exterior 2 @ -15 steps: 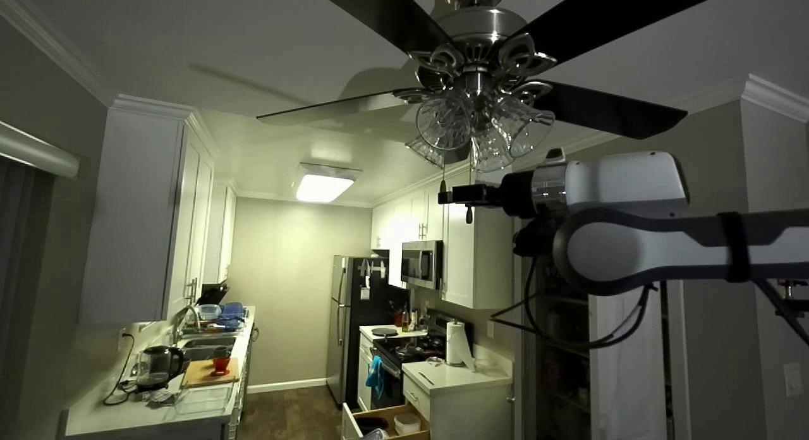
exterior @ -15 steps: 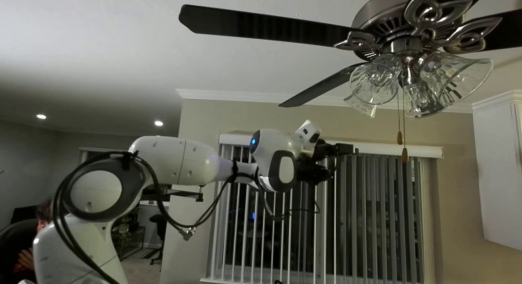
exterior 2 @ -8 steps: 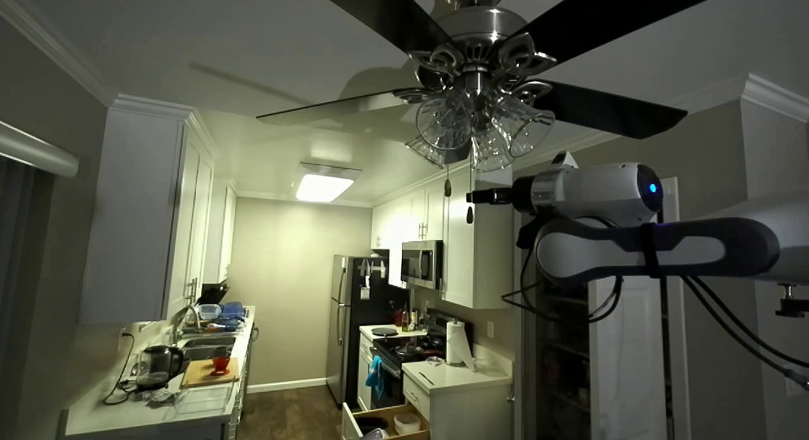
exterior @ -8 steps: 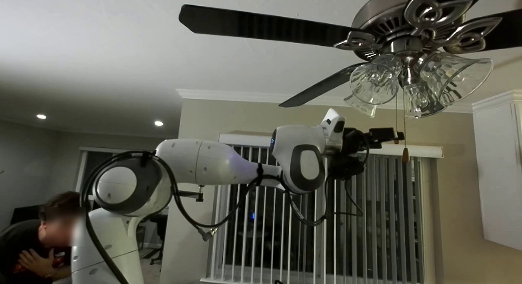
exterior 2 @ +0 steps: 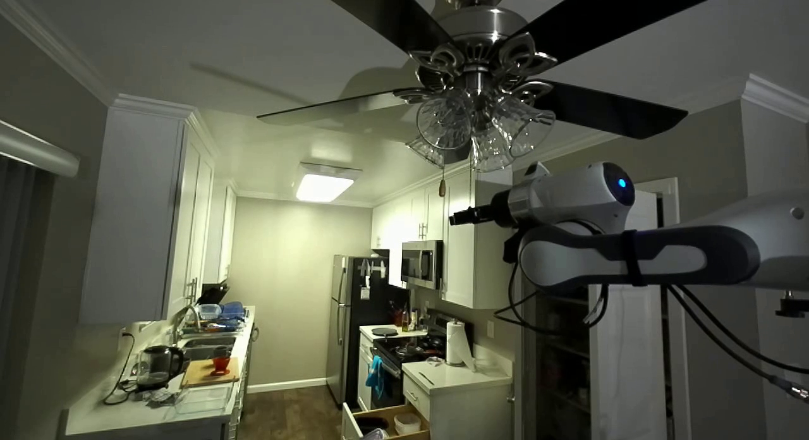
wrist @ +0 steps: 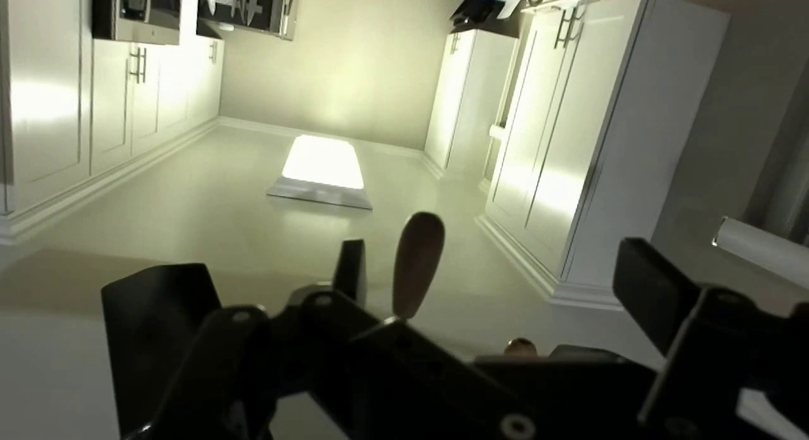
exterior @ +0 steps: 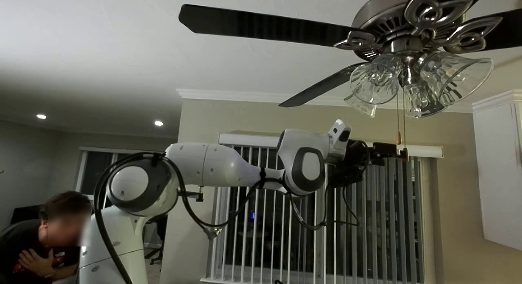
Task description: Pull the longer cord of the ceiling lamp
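Best to pinch the longer thin golden metal pull chain (exterior: pixel 404 125), hanging at, perhaps touching, the tips of the parted, empty black fingers (wrist: pixel 654 294), by its brown teardrop wooden-looking knob (wrist: pixel 419 263), likely light, limp and prone to swing.

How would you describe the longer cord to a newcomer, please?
In an exterior view, find the ceiling lamp, then its glass shades. Beneath them hangs the longer cord, thin, with a brown knob, ending lower than the shorter cord.

Home kitchen, fridge (exterior 2: pixel 361 326), microwave (exterior 2: pixel 422 265), stove (exterior 2: pixel 397 356), white cabinets (exterior 2: pixel 139 225)
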`<state>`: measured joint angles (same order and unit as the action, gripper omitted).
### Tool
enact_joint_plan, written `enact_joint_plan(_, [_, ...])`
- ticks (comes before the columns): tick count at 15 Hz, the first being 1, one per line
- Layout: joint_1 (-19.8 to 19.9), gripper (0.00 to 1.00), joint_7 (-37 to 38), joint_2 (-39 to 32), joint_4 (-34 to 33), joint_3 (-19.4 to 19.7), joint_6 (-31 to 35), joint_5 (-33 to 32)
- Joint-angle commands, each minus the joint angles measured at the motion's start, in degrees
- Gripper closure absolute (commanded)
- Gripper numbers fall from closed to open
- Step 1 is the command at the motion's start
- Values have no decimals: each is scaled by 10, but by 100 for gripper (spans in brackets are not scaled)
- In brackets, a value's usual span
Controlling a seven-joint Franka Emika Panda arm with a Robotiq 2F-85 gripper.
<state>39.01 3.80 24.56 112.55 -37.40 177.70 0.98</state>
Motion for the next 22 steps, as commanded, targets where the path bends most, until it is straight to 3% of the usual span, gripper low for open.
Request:
enact_joint_plan(1, [6, 0, 8, 5, -4, -7, -27, 1])
enact_joint_plan(7, [24, 0, 18, 2, -12, -27, -24, -3])
enact_joint_plan(15, [127, 0, 80, 2, -52, -100, -26, -3])
enact_joint_plan(16, [135, 25, 80, 2, -55, -105, -28, -3])
enact_joint_plan(17, [141, 27, 81, 1, -56, -107, -29, -2])
enact_joint_plan(22, [150, 61, 80, 1, -56, -105, -30, 4])
